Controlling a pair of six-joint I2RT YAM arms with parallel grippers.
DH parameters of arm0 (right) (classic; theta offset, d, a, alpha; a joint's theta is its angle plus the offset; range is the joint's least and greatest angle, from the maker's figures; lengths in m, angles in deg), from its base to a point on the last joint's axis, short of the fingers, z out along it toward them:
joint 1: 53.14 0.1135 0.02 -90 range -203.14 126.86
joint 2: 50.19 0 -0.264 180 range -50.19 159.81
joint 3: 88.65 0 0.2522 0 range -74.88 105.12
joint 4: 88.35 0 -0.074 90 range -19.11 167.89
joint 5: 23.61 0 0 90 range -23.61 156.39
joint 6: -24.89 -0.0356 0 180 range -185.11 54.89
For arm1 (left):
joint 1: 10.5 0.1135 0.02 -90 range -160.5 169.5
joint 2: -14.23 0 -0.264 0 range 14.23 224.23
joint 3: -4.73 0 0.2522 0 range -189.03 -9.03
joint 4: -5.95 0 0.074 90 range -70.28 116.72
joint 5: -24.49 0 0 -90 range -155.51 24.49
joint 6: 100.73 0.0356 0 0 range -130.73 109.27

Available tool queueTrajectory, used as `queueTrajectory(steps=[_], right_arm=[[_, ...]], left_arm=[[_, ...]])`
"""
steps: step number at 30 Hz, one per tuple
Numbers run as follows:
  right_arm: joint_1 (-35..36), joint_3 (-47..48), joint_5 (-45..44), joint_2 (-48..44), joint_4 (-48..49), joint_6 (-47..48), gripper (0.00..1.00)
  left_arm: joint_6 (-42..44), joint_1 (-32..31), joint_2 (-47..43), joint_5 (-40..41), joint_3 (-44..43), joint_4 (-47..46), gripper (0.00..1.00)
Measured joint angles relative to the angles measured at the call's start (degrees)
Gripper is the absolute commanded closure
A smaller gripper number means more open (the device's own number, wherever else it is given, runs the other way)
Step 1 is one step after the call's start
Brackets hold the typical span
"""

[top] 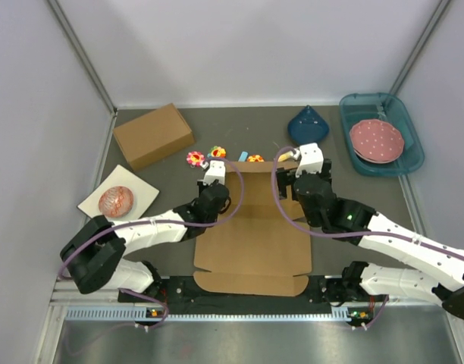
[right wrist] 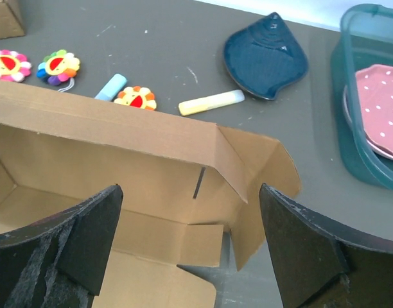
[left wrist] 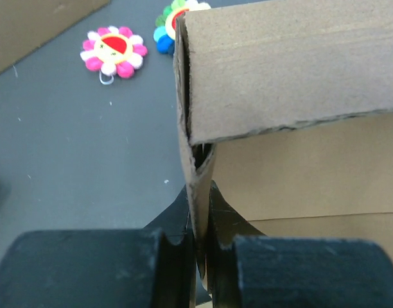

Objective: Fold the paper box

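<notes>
The paper box [top: 251,243] lies partly folded in the middle of the table, its near flaps flat and its far wall raised. My left gripper [top: 215,180] is at the far left corner. In the left wrist view it [left wrist: 200,212] is shut on the upright left side wall [left wrist: 200,173], where that wall meets the folded far wall [left wrist: 293,70]. My right gripper [top: 296,171] hovers at the far right corner. In the right wrist view it [right wrist: 190,192] is open, its fingers wide apart above the box's inner corner [right wrist: 209,179] and loose end flap [right wrist: 273,186], touching nothing.
A deeper brown box [top: 153,135] stands at the back left. Flower toys [top: 195,158], a yellow marker [right wrist: 211,102] and a blue one [right wrist: 110,86] lie just behind the far wall. Behind those are a blue dish [top: 308,125] and a teal tray [top: 410,129] holding a pink plate [top: 376,139].
</notes>
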Motion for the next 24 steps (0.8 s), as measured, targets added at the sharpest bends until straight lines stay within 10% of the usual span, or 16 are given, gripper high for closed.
queueTrajectory(steps=[8, 24], right_arm=[[-2.1, -3.9, -3.7, -0.1, -2.1, -1.6, 0.38], [-3.8, -16.6, 5.5, 0.0, -6.9, -22.1, 0.41]], left_arm=[[-7.2, 0.4, 1.5, -2.2, -4.4, 9.9, 1.0], [-10.8, 1.1, 1.2, 3.4, -4.6, 12.7, 1.0]])
